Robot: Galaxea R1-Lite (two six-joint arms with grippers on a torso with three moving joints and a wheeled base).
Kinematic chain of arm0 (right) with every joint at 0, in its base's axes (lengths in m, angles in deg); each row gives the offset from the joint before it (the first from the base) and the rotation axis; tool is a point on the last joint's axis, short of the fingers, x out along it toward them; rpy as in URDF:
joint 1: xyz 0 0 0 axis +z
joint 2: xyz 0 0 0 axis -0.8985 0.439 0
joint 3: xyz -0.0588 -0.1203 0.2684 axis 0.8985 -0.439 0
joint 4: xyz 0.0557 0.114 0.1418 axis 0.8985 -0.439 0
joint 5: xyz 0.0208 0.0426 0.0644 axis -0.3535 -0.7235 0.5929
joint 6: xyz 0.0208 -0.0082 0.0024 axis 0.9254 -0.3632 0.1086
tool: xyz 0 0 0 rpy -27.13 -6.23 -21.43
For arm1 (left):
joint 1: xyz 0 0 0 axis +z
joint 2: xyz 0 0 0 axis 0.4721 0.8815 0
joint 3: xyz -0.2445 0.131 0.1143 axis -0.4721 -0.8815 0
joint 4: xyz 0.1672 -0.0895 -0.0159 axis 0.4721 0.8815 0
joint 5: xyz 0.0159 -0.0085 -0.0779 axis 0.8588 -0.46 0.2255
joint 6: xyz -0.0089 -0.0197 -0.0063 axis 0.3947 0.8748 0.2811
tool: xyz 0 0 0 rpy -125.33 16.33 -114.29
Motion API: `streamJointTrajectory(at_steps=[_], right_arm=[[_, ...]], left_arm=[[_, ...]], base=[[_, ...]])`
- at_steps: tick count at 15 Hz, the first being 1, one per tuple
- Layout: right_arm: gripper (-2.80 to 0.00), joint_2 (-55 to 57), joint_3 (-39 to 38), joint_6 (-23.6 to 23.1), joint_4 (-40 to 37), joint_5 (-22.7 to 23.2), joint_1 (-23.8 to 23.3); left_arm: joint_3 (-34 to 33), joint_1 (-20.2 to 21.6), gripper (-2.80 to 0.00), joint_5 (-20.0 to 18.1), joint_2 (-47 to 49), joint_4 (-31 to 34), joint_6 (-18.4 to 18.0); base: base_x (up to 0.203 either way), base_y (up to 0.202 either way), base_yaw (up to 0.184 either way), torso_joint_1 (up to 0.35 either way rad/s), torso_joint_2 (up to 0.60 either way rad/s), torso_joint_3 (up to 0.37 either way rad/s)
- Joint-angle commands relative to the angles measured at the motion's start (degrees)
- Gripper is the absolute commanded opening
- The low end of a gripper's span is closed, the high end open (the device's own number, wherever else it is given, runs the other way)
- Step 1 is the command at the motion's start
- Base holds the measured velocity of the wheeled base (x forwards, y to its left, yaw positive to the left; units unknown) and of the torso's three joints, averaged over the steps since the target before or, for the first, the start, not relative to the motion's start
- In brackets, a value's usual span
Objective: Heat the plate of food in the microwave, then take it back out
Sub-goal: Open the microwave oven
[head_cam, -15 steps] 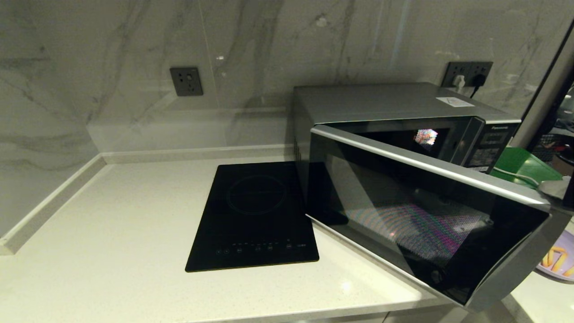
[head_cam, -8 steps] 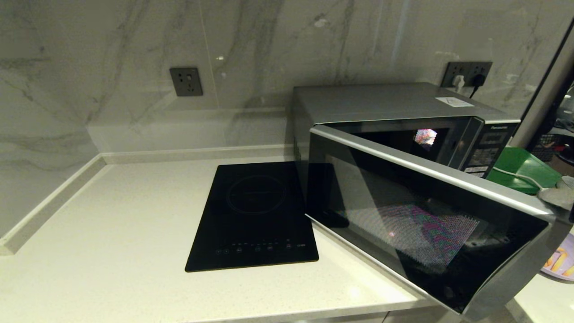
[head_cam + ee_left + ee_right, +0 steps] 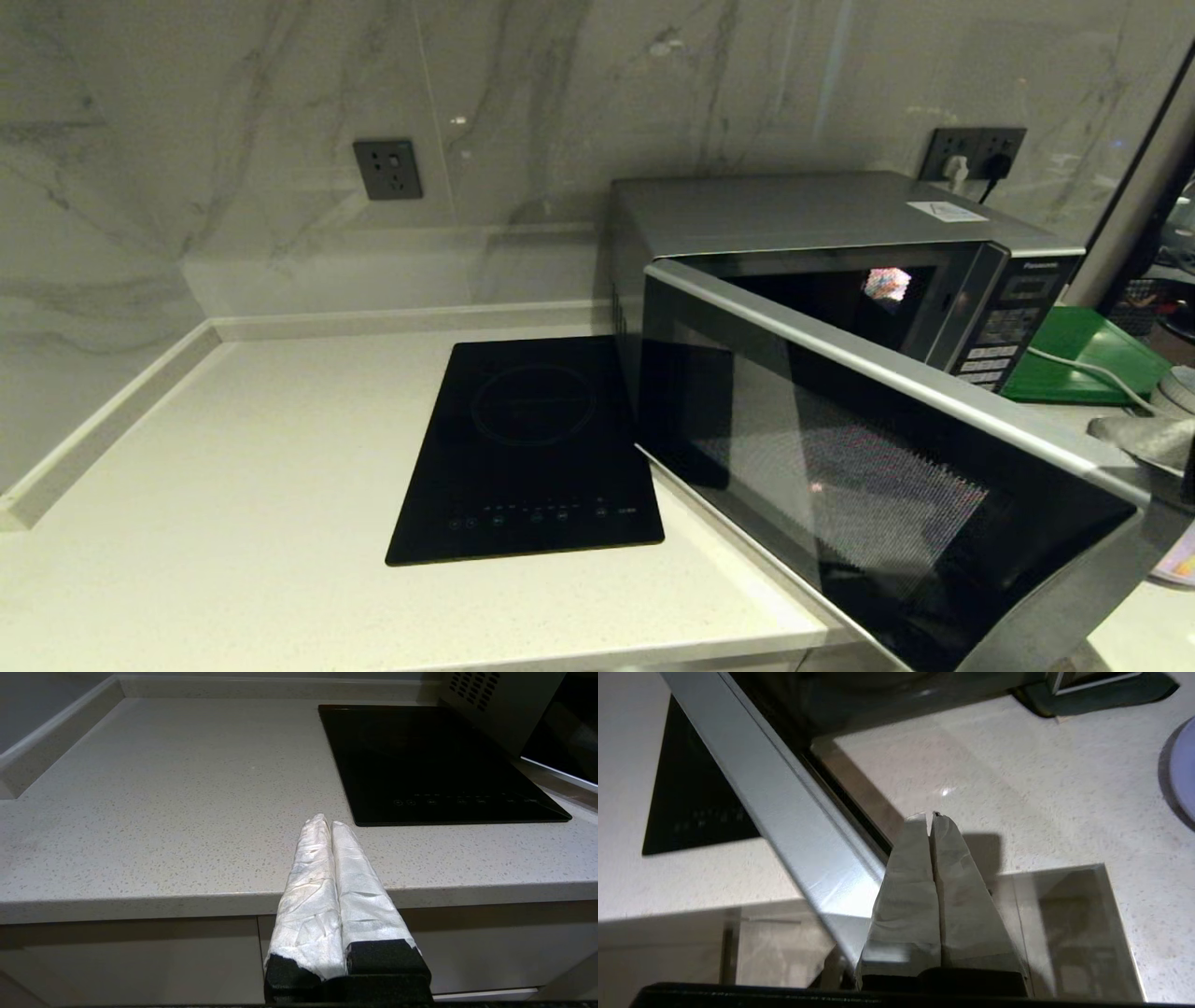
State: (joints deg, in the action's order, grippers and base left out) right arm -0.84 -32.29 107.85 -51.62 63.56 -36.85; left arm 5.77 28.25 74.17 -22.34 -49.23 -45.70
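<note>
microwave [image 3: 784,812] door beside right tool [image 3: 930,816]

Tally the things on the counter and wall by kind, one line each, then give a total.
Microwave: 1
Induction cooktop: 1
Green tray: 1
Plate of food: 1
Wall socket plates: 2
Total: 6

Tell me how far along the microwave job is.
Done: the microwave door stands well open. In hand: the shut right gripper sits against the door's free edge. Left: the plate of food waits on the counter; loading, heating and removal remain.
</note>
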Motion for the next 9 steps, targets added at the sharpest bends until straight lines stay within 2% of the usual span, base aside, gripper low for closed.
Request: streamJointTrajectory(at_steps=[1,5,9], right_arm=[[-2.80,-0.77,0.16,0.11,0.30,-0.30,1.69],[-2.80,-1.89,-0.02,0.09,0.30,-0.30,6.16],[-2.80,-1.83,-0.02,0.09,0.38,-0.38,6.47]], left_arm=[[0.00,0.01,-2.80,0.01,0.04,-0.03,0.03],[0.00,0.01,-2.80,0.01,0.04,-0.03,0.03],[0.00,0.01,-2.80,0.03,0.04,-0.03,0.03]], base=[[0.000,0.000,0.000,0.000,0.00,0.000],[0.000,0.000,0.000,0.000,0.00,0.000],[0.000,0.000,0.000,0.000,0.00,0.000]])
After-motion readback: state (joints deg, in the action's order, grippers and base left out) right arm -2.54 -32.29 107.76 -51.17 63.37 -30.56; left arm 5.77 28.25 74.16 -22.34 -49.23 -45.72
